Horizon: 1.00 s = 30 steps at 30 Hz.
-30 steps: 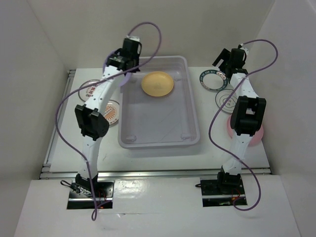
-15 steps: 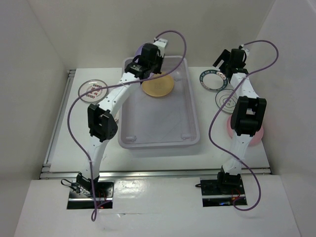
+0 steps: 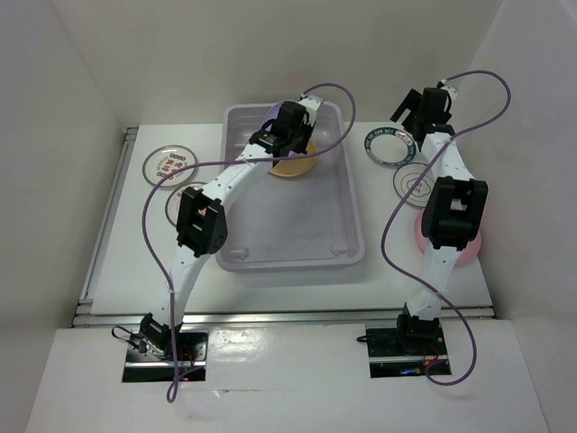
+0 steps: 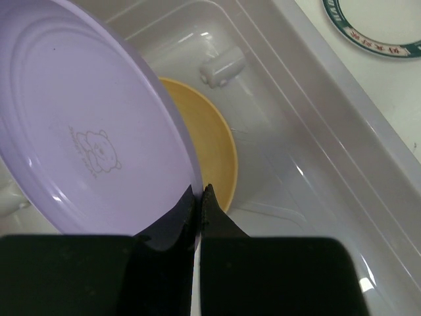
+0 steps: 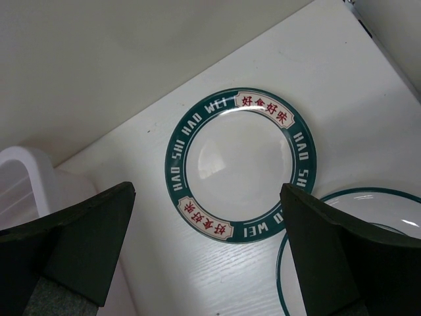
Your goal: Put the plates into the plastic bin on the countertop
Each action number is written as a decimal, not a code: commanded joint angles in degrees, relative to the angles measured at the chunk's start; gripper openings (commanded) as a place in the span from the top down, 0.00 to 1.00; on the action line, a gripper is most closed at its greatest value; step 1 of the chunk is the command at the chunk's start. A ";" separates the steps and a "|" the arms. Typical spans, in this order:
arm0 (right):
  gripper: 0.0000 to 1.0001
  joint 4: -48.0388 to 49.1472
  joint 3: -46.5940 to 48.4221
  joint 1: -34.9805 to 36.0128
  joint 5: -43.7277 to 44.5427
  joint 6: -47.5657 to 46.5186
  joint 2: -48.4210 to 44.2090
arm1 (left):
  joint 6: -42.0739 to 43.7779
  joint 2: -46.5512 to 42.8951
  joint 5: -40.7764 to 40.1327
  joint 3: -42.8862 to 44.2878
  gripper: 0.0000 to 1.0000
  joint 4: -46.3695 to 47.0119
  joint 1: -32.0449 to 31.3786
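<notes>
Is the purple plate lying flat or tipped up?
Tipped up. The left gripper pinches the purple plate by its rim, tilted above the yellow plate lying in the bin.

A lavender plate [image 4: 92, 131] bears a faint bear outline, a yellow-orange plate [image 4: 214, 158] lies inside the translucent pale-grey bin [image 4: 309, 118], and right of the bin a white plate [image 5: 240, 164] has a dark-green rim with white lettering and red characters.

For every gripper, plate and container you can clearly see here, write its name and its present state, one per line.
plastic bin: open, holds one plate.
yellow plate: lying inside plastic bin.
lavender plate: tilted, gripped above yellow plate.
left gripper: shut on lavender plate.
right gripper: open, empty.
green-rimmed plate: flat on countertop, outside plastic bin.
red-marked plate: flat on countertop, outside plastic bin.
</notes>
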 commanded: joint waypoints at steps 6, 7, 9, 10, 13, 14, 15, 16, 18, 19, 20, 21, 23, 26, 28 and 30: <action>0.00 0.59 0.77 -0.32 0.65 -2.03 -3.90 | -0.25 1.38 0.19 -0.37 1.00 7.10 0.39; 0.00 0.59 0.77 -0.32 0.65 -2.04 -3.90 | -0.26 1.38 0.19 -0.89 1.00 7.10 0.39; 0.00 0.59 0.77 -0.32 1.18 -2.04 -3.90 | -0.26 1.38 0.72 -0.90 1.00 7.10 0.39; 0.00 0.59 0.77 -0.32 1.18 -2.04 -3.90 | -0.26 1.38 0.72 -1.59 1.00 7.10 0.39; 0.00 0.06 0.77 -0.32 1.18 -2.57 -3.90 | -0.26 1.38 0.72 -2.82 0.93 7.10 0.39; 0.00 0.06 0.77 -0.32 1.18 -2.57 -4.42 | -0.26 1.38 0.72 -3.35 0.90 7.10 0.39; 0.00 0.06 0.77 -0.32 1.18 -2.57 -4.42 | -0.26 1.38 0.20 -3.36 0.88 7.10 0.39; 0.00 0.06 0.77 -0.32 1.18 -3.17 -4.42 | -0.26 1.38 0.19 -3.88 0.86 7.10 0.39; 0.00 -0.46 0.77 -0.32 1.18 -3.18 -4.94 | 0.27 0.86 0.19 -3.88 0.81 7.10 0.39; 0.00 -0.47 1.29 -0.32 0.66 -3.88 -4.95 | 0.27 0.86 0.19 -3.88 0.77 7.10 0.39; 0.00 -0.47 1.30 -0.32 0.65 -4.41 -5.56 | 0.79 0.86 0.19 -3.88 0.72 6.49 0.39; 0.00 -0.47 1.30 -0.32 0.65 -4.41 -5.57 | 0.80 0.25 0.19 -3.88 0.57 6.49 0.39; 0.00 -0.47 0.78 -0.32 1.26 -4.94 -6.70 | 0.80 -0.38 0.19 -3.88 0.39 4.74 0.39; 0.00 -0.47 0.25 -0.32 3.02 -4.94 -7.32 | 0.80 -2.73 0.81 -1.09 0.06 2.10 0.39; 0.00 -1.87 0.25 -0.32 4.16 -4.94 -7.85 | 1.32 -4.24 1.34 0.76 0.01 -0.97 0.39; 0.00 -4.68 1.65 -0.32 5.57 -4.94 -7.85 | 2.03 -6.95 1.34 3.66 0.01 -3.08 0.92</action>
